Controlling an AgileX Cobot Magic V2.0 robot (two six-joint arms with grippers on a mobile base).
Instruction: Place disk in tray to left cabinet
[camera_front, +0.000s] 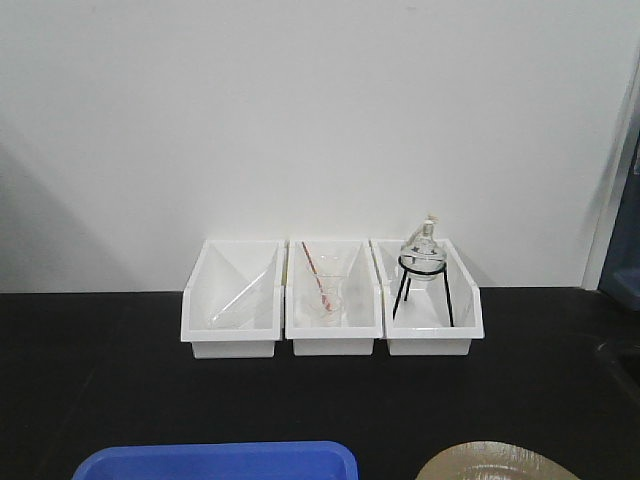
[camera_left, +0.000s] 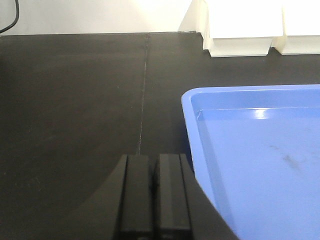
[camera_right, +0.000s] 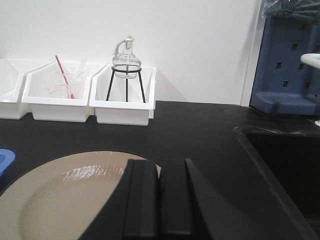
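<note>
Black counter (camera_left: 75, 100) carries the blue tray (camera_left: 192, 107) and, apart to its right, the tan plate (camera_right: 60, 200), not yet loaded. My left claw (camera_left: 155, 200) sits closed beside the tray's corner. My right claw (camera_right: 159, 200), closed and empty, hangs above the plate, likely staged for pickup.

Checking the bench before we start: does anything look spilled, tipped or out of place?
Nothing stands out. The white bins sit in an even row, the glass lamp stands upright on its tripod, and the blue tray and disk lie flat on the black counter.
</note>
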